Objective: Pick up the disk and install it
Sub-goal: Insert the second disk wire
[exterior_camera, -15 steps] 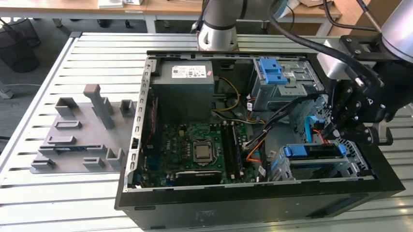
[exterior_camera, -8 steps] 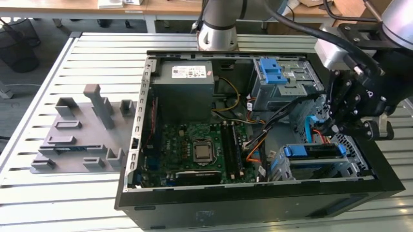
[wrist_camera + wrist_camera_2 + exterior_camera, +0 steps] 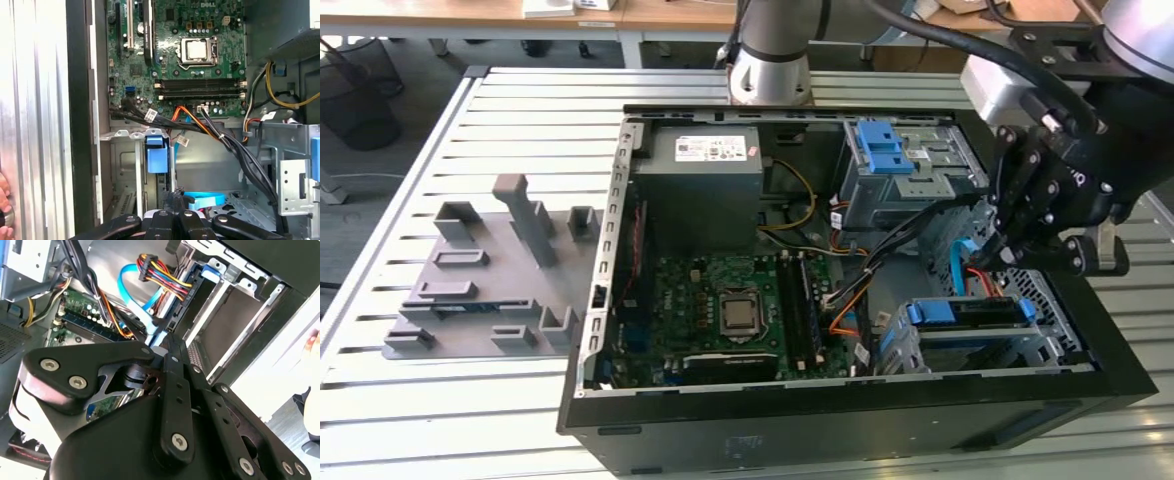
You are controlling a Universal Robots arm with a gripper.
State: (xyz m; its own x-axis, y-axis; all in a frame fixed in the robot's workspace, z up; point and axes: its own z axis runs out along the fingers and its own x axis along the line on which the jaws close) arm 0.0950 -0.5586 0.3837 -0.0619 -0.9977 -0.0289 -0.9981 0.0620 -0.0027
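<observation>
exterior view: gripper (image 3: 1014, 255) above disk (image 3: 970, 312).

The arm reaches down, its gripper (image 3: 1014, 255) pointing downward

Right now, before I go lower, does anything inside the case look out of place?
Nothing looks damaged or spilled. A loose blue cable hangs across the open drive bay, right beside the gripper, where it could snag.

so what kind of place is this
Probably a robotics lab or test workshop: an opened desktop computer case lies on a slatted metal table, with a grey fixture tray beside it and desks behind.
</observation>
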